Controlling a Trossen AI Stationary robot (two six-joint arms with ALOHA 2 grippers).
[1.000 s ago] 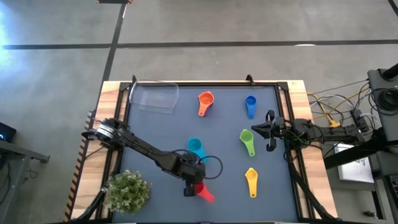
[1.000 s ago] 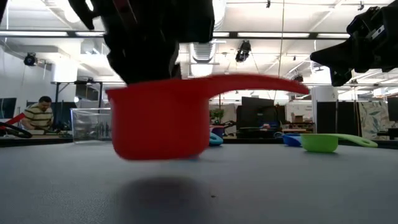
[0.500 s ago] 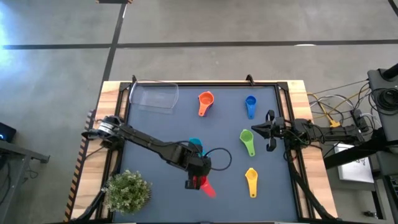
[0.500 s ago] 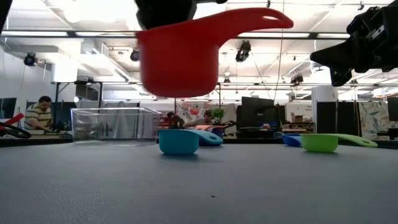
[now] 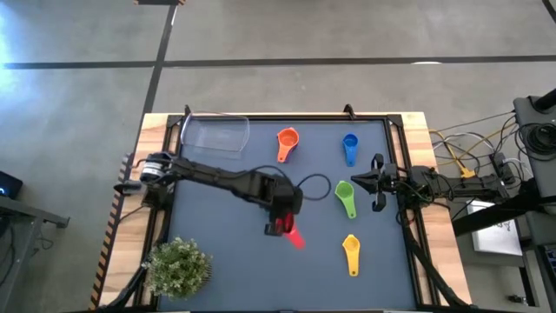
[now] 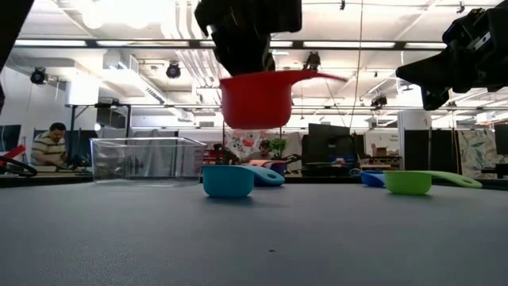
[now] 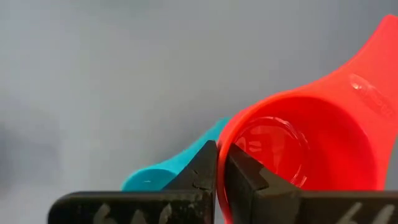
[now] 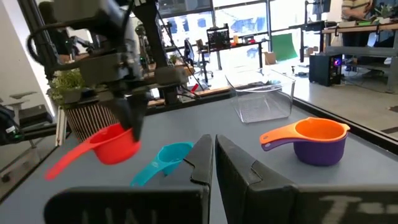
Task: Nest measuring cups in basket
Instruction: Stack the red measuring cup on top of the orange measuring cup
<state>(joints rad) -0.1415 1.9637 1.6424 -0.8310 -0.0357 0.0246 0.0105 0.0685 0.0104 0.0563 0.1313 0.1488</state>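
Since the earlier frame the left gripper [image 5: 280,224] has carried the red cup [image 6: 255,98] up and away from the near edge of the table [image 5: 226,261]; it now hangs in the air above the teal cup [image 6: 228,180] near the table's middle. Left jaws are clamped on the red cup's rim, handle free and pointing away. Right gripper [image 5: 358,183] waits closed and empty at the right edge, beside the green cup [image 5: 345,196]. Orange cup [image 5: 286,141], sitting in the purple one, and the blue cup [image 5: 349,144] lie toward the far edge, the yellow cup [image 5: 350,249] toward the near right. Basket [image 5: 215,134] sits empty at the far left corner. Judgement: cups look light, stiff, smooth plastic; a rim pinch can slip or swivel, so a hold near the handle root seems safer.
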